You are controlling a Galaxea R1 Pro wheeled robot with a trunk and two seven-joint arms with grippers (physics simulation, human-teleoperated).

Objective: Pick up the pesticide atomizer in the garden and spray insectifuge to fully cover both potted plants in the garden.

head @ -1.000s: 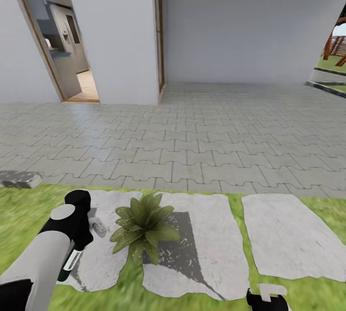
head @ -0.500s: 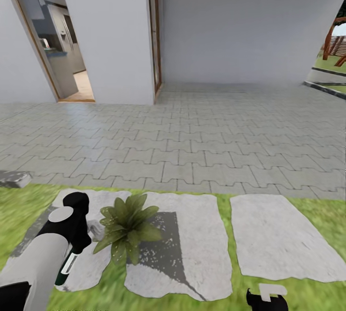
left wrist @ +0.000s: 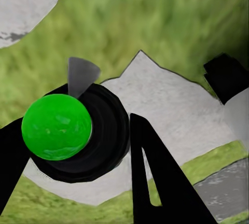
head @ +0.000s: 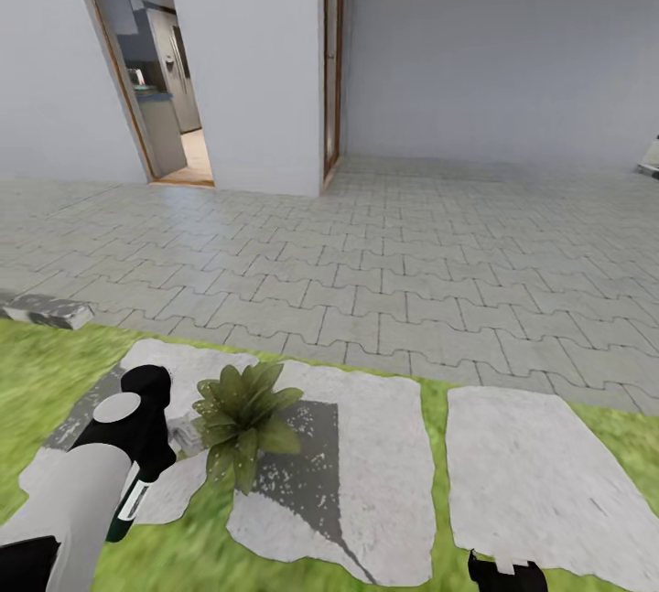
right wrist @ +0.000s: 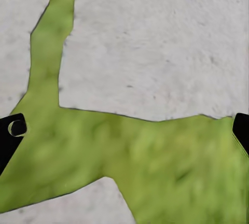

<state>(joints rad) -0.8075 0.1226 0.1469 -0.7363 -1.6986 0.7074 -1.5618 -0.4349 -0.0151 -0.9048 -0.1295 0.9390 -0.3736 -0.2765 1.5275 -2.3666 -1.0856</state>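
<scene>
Left tool (left wrist: 78,146) pinches atomizer (left wrist: 57,126), green cap up. Potted plant (head: 240,418) lies just right of it, on stepping stone (head: 366,482) near edge. Right tool (right wrist: 124,130) spread.

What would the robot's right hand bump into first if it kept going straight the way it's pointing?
Probably just the ground: the right hand points down at a strip of grass between pale stepping stones. Nothing else seems to lie in between, though depth is hard to judge.
</scene>
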